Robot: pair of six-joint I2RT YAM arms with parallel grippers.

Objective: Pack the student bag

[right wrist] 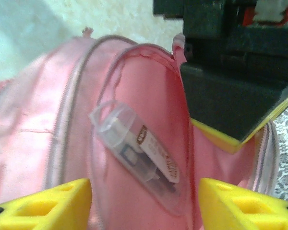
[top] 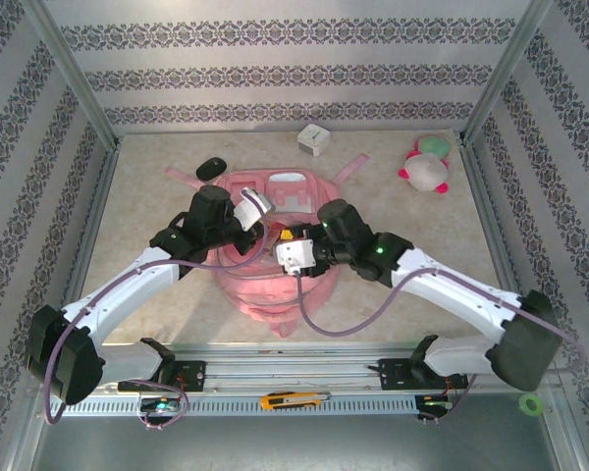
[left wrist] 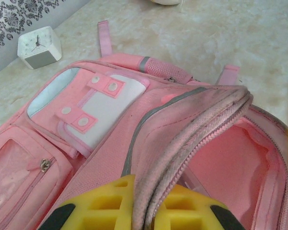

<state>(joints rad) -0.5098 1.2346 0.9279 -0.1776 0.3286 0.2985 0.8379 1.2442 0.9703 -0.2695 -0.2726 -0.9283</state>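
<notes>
The pink student bag lies flat in the middle of the table with its main compartment unzipped. My left gripper is shut on the bag's zipper rim and holds the opening apart; from above, that left gripper is over the bag's upper middle. My right gripper stands open over the mouth of the bag, its yellow fingers apart and empty. A clear plastic case with small items in it lies inside on the pink lining. From above, the right gripper is close beside the left one.
A white cube clock and a black oval object sit behind the bag. A plush toy lies at the back right. A yellow utility knife rests on the front rail, and a green tape roll at the near right.
</notes>
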